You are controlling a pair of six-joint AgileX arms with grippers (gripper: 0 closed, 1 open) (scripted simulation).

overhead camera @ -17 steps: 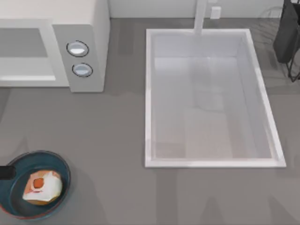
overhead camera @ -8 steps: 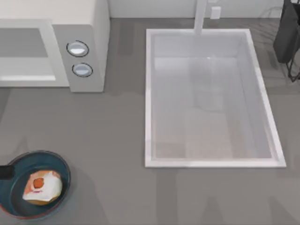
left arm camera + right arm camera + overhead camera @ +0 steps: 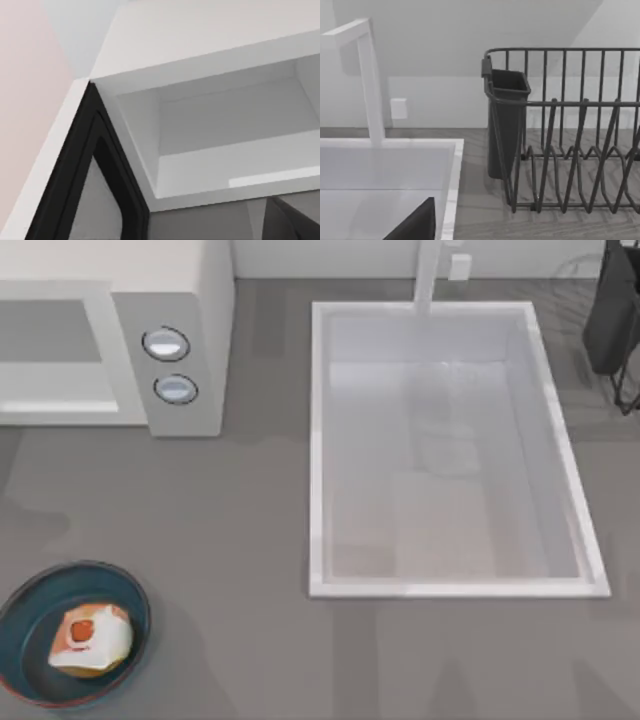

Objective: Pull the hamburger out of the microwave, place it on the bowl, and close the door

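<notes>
The hamburger (image 3: 90,638), a pale lump with an orange-red patch, lies inside the dark blue-teal bowl (image 3: 28,603) at the table's front left. The white microwave (image 3: 185,280) stands at the back left, its two silver dials beside the cavity. Seen from the left wrist, the cavity (image 3: 225,130) gapes bare and the door (image 3: 85,165), dark-framed with a greyish window, is swung out beside it. A dark edge of my left gripper (image 3: 295,222) sits close in front of the cavity. My right gripper (image 3: 415,225) shows as a dark wedge over the sink's rim.
A large white sink basin (image 3: 320,440) with a faucet (image 3: 428,275) fills the table's middle and right. A dark wire dish rack (image 3: 570,150) with a cutlery holder (image 3: 506,125) stands at the back right. Grey countertop lies between bowl and sink.
The dark tip of my left gripper at the bowl's left rim has gone out of the top view. The hamburger and bowl have stayed still.
</notes>
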